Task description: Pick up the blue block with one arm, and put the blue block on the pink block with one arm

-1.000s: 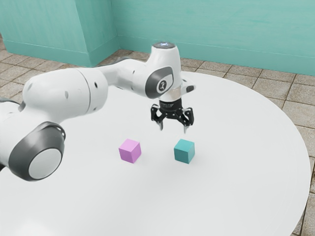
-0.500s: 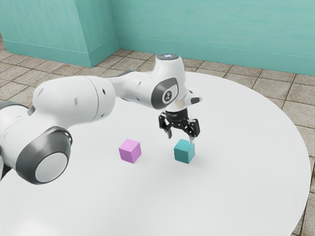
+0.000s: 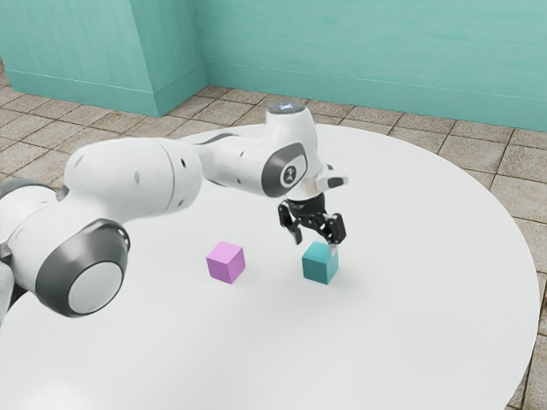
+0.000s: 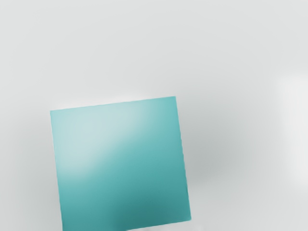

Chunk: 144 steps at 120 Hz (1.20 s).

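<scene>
White and round, the table (image 3: 410, 342) carried two cubes well apart from each other: the pink block (image 3: 226, 261) toward the exterior view's left and the blue block (image 3: 320, 262) toward its right, both flat on the surface. Just over the blue block hung the black pincer (image 3: 314, 238), its fingers spread, tips down near the cube's top far edge, gripping nothing. Seen from the hand's camera, the cube's top face lay close beneath, slightly turned. Farther back the white arm (image 3: 171, 179) reached in from the exterior view's left, and beyond lay brown floor tiles (image 3: 479, 154) and a teal wall (image 3: 385, 43).
</scene>
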Each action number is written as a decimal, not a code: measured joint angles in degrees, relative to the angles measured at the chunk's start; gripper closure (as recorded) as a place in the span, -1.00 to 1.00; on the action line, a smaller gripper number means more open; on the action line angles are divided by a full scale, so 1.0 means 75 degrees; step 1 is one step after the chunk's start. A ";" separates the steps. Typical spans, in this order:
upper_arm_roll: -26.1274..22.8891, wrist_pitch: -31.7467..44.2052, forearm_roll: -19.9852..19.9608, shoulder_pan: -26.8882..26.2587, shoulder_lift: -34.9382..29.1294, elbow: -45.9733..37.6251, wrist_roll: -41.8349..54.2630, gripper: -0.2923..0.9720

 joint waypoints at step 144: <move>-0.0232 -0.0259 -0.0040 0.0412 0.1262 0.1421 0.0606 -0.50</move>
